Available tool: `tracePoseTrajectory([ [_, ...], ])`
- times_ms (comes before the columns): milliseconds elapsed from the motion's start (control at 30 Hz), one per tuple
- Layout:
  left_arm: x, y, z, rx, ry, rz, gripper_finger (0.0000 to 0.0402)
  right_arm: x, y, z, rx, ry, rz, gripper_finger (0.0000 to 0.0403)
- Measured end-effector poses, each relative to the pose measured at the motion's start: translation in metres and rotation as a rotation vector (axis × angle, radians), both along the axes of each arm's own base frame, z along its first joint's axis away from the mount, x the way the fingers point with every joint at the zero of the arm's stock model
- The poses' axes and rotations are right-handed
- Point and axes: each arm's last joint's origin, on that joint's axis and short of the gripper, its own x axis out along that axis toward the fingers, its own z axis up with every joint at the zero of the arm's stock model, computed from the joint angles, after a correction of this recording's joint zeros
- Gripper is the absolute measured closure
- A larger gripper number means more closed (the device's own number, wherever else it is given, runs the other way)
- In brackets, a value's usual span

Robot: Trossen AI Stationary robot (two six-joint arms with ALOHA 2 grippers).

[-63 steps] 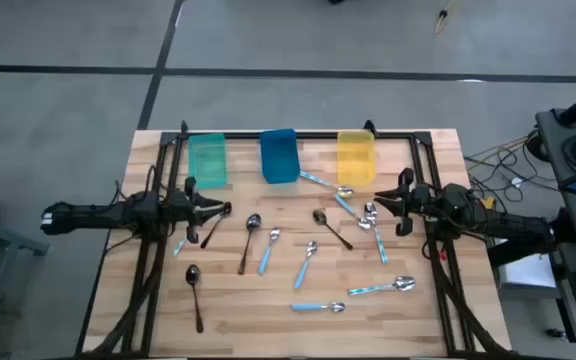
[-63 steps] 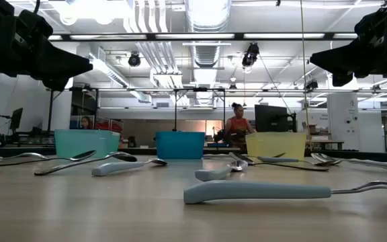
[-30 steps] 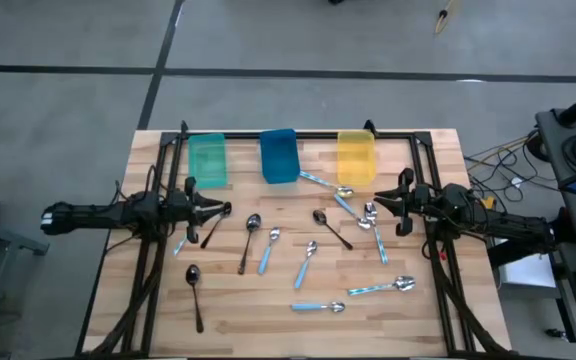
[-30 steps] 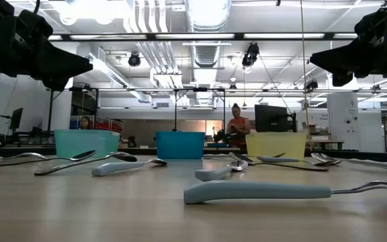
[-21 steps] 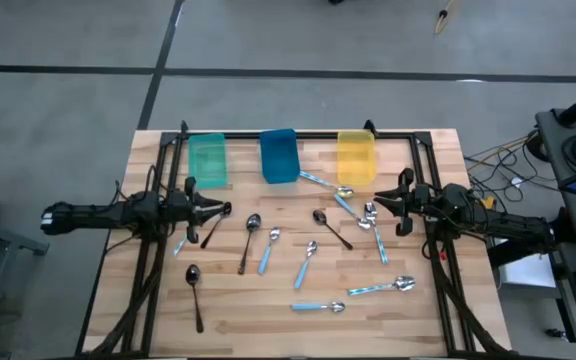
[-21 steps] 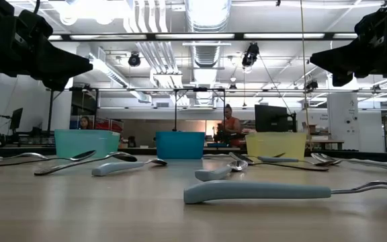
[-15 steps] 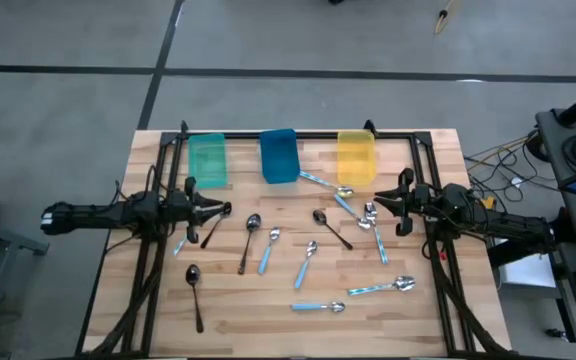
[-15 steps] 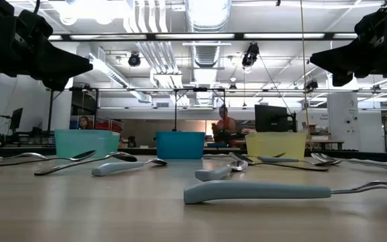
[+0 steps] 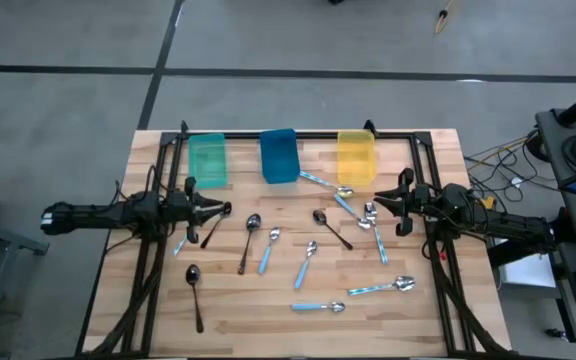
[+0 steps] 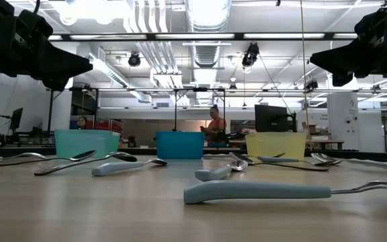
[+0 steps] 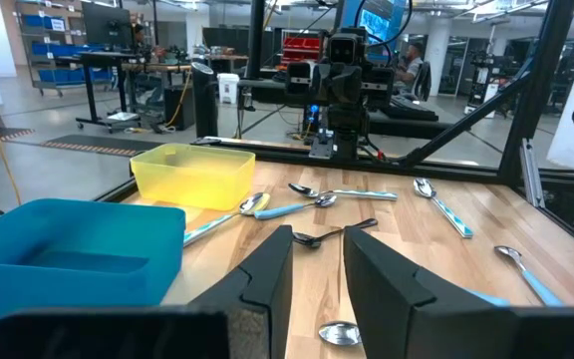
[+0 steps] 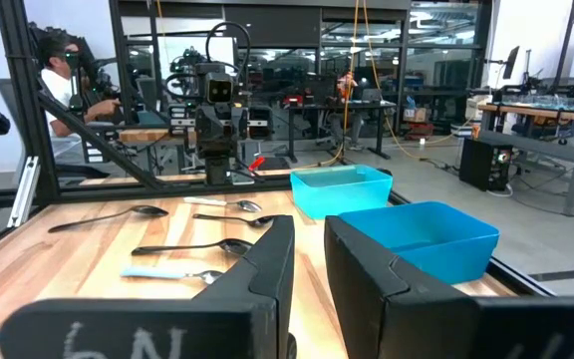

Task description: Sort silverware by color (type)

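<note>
Honestly, I am worrying about the heap of blue-handled spoons (image 9: 366, 215) lying crossed and touching beside the yellow bin (image 9: 356, 155); a pinch there is likely dragging up two at once, while most of the dark spoons (image 9: 192, 283) are sitting well apart on the table's left half. I am holding both arms raised over the table, the left gripper (image 11: 317, 267) and right gripper (image 12: 307, 261) each carrying nothing, fingers parted by a narrow gap. The wrist views are showing me that gap; the overhead view is giving the layout too, with all three bins looking empty.
</note>
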Motion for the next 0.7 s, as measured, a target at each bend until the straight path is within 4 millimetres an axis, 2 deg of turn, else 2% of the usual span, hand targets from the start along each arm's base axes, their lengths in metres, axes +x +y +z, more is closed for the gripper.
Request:
tracePoseTrajectory([
  [233, 0.0, 0.0, 0.0, 0.0, 0.0, 0.0, 0.0327, 0.0, 0.0, 0.0, 0.0, 0.0, 0.0, 0.0351],
  [367, 0.0, 0.0, 0.0, 0.007, 0.002, 0.0, 0.0327, 0.0, 0.0, 0.001, -0.146, 0.012, -0.013, 0.0351],
  [400, 0.0, 0.0, 0.0, 0.007, 0.002, 0.0, 0.0327, 0.0, 0.0, 0.003, -0.134, -0.01, -0.009, 0.0351],
  [533, 0.0, 0.0, 0.0, 0.005, 0.0, 0.0, 0.0327, -0.004, -0.001, 0.019, 0.153, -0.227, -0.017, 0.0351],
  [633, 0.0, 0.001, 0.003, -0.011, -0.034, 0.02, 0.0327, -0.003, -0.001, 0.023, 0.276, -0.246, -0.002, 0.0351],
  [700, -0.001, 0.0, 0.012, -0.195, -0.159, -0.004, 0.0327, -0.002, 0.0, 0.027, 0.355, -0.239, 0.026, 0.0351],
])
